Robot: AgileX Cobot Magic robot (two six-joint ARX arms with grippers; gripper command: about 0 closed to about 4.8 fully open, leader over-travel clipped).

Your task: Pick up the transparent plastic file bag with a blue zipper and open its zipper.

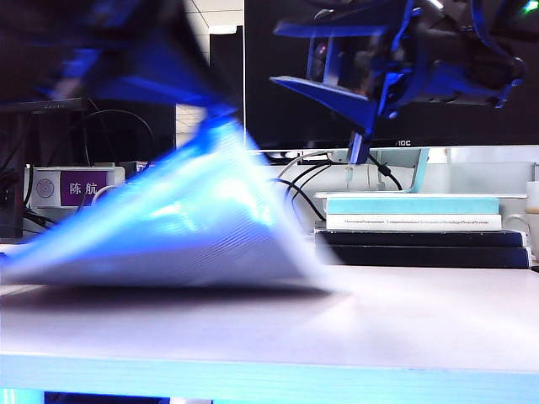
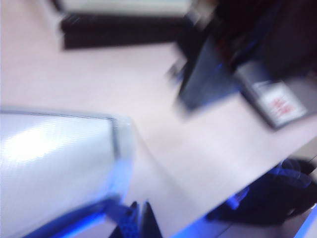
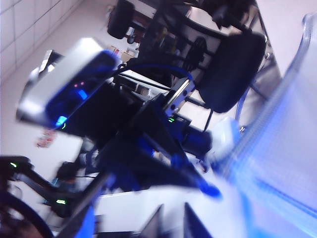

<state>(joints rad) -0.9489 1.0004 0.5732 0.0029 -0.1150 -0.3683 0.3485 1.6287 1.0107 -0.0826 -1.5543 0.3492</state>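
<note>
1. Dark and pale stacked books [image 1: 421, 229] lie on the table [image 1: 337, 337] behind the file bag [image 1: 185, 219].
2. File bag slopes up leftward, low edge on the table, blurred.
3. Left hand [image 2: 134, 220] pinches it closed-jawed.
4. Right hand [image 3: 172, 223] hangs near it, fingers parted, empty.

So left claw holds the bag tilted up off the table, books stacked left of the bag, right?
No. The books are stacked right of the bag, per the exterior view. The left claw does hold the bag tilted up off the table; the right claw hangs open, high on the right.
</note>
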